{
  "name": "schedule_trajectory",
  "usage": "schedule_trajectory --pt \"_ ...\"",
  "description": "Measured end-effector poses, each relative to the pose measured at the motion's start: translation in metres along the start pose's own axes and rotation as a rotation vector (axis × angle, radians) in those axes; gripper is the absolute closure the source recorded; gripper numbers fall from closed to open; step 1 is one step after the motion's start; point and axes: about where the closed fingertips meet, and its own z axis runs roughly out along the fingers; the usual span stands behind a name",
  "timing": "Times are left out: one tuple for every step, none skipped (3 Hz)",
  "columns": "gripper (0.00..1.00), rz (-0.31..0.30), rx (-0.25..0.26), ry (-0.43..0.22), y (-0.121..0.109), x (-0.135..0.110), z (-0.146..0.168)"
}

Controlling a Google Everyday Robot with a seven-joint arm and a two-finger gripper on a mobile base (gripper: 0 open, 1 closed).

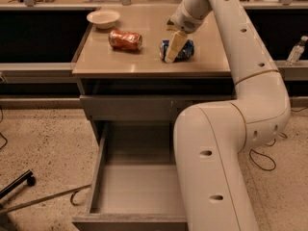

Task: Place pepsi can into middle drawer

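**Gripper at the pepsi can, drawer waiting open below**

My gripper [173, 47] is down on the cabinet top [120, 64], right at the pepsi can [186, 49]. The can lies on its side toward the right of that top, with its long axis running roughly left to right across the view. A pale part of my gripper crosses the front of the can near its middle, so blue shows on either side of it. I meet the can across its short way, which is how a lying can should be taken. Whether my grip is spread around it or already pressed onto it, I cannot tell from here.

My arm [250, 57] comes in from the right. The big lower link rises in the foreground and the upper link bends over to the left. The wrist tips down and slightly toward the camera onto the can.

The orange-red can [125, 39] lies apart to the left of mine, and a white bowl [103, 18] sits farther back in the left corner. Neither is in my way.

The middle drawer [137, 189] is pulled out below and nearer the camera than the can, under a shut drawer front [130, 107]. Its floor is bare, though my own lower link hides its right part. I judge the coming move to be closing my grip on the can, then a lift and a carry forward past the edge of the top and down.
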Motion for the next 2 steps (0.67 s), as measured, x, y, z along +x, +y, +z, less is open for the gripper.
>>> schedule_trajectory --pt "0.00 0.024 -0.018 -0.010 0.0031 0.0047 0.0073" --pt "0.00 0.054 -0.033 -0.023 0.0061 0.0142 0.0114"
